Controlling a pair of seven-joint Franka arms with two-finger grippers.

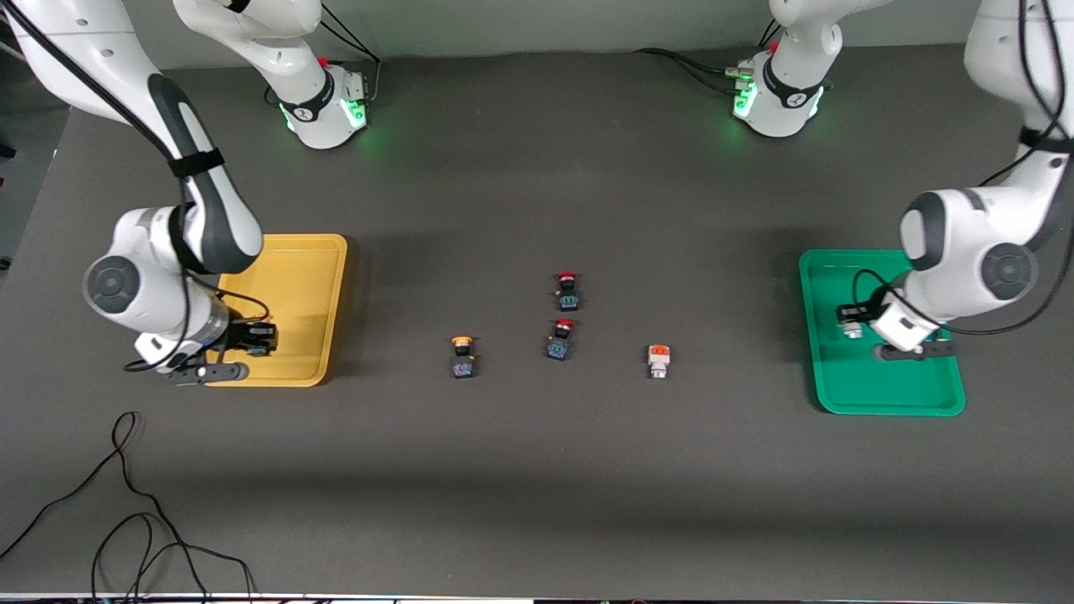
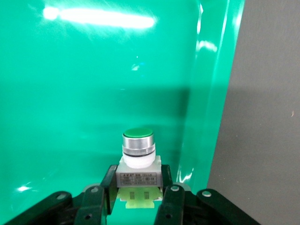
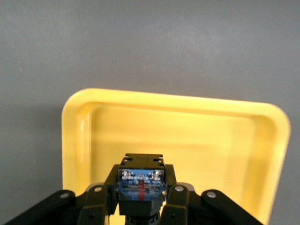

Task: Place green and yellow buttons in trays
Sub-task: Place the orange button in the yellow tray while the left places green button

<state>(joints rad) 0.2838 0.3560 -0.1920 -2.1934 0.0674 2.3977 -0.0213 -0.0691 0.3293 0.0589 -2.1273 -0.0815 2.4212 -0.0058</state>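
Two arms at the delivery stage of a sorting task. The left gripper (image 2: 137, 199) hangs over the shallow green plastic tray (image 1: 839, 398) at the left arm's end of the dark grey table (image 1: 537, 486), so that its load can go into the tray of matching colour. Its jaws are clamped on the white body of a round green-capped push-button switch (image 2: 138, 154), cap pointing away from the wrist.

The right gripper (image 3: 140, 201) hangs over the shallow yellow plastic tray (image 3: 187, 136) at the right arm's end, jaws clenched on a black-and-blue switch body (image 3: 140, 180) (its cap is hidden, so its colour cannot be told).

Between the trays, four switches stand on the table: an orange-yellow-capped switch (image 1: 461, 356), two red-capped switches (image 1: 567, 290) (image 1: 560, 338), and a white-bodied switch with an orange-red top (image 1: 659, 360). Judged from this, each held switch awaits release, and the orange-yellow one remains to be sorted.
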